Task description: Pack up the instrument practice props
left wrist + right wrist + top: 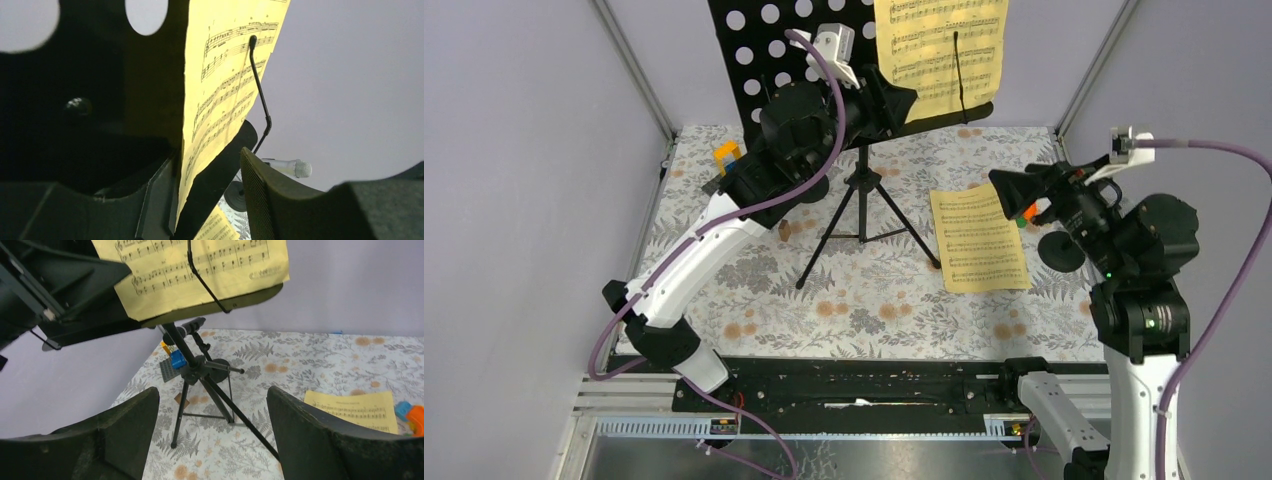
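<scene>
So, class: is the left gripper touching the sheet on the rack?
Cannot tell: left wrist view shows the sheet between the left gripper's fingers, close by one, contact unclear.

It looks like a robot lab cell, not a home. Plain grey panel walls (pixel 524 150) in aluminium posts (pixel 632 65) box in a table with a leaf-patterned cloth (pixel 874 300). Two robot arms (pixel 694 250) trailing purple cables (pixel 1214 148) are bolted to a black rail (pixel 854 385) along the near edge. A music rack (pixel 762 66) stands at the far side.
</scene>
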